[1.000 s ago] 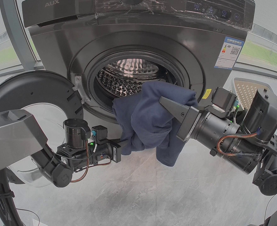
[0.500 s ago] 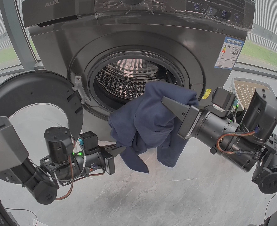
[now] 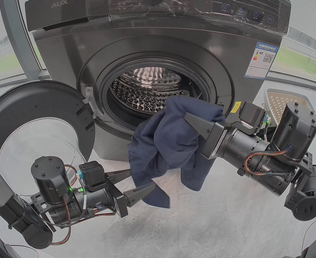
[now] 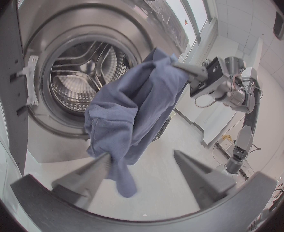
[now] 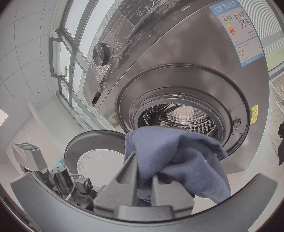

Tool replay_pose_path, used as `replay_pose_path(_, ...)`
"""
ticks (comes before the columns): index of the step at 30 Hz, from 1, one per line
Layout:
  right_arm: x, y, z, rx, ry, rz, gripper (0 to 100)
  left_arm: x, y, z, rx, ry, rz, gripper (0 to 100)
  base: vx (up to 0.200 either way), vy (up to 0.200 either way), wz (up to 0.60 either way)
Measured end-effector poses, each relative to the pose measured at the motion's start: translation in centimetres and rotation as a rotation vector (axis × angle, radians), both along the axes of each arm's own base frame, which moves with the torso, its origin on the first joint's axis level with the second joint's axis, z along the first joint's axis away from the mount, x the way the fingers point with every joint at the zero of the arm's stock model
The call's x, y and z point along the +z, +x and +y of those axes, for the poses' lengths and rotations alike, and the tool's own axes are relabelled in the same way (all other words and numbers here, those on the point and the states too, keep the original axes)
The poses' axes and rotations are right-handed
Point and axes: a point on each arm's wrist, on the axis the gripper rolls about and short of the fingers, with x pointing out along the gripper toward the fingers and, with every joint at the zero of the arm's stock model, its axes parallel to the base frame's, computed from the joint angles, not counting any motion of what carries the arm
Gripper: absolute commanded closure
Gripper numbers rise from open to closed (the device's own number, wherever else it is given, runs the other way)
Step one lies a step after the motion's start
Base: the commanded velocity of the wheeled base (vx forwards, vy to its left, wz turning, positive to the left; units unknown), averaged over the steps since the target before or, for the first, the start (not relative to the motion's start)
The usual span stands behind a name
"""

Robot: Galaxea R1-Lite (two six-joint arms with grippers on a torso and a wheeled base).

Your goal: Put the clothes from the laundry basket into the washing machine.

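Navy garment (image 3: 172,137), one, in right tool (image 5: 145,169)

Drum access: partly obstructed.
The drum mouth (image 3: 147,86) stands open, its door (image 3: 39,104) swung wide to the left. The navy garment (image 3: 172,137) hanging from the right gripper (image 3: 188,116) covers the mouth's lower right rim; upper and left portions are unobstructed, with bare floor (image 3: 201,219) below.

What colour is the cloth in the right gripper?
The cloth is plain navy blue, clearest in the head view.
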Motion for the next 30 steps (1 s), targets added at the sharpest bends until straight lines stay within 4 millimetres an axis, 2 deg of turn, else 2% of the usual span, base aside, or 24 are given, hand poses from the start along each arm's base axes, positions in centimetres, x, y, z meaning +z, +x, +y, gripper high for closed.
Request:
replay_pose_path(8,0.2,-0.2,0.0,0.004,0.000,-0.007,100,-3.1,2.1,-0.3,0.040,0.039,0.062,0,0.000,0.000,0.00)
replay_pose_path(20,0.5,-0.5,0.0,0.013,0.007,-0.016,100,-5.4,6.4,0.8,0.144,0.042,0.069,0,0.000,0.000,0.00)
replay_pose_path(30,0.4,-0.5,0.1,0.013,0.005,-0.014,100,-5.9,6.8,-0.6,0.096,0.037,0.060,0,0.000,0.000,0.00)
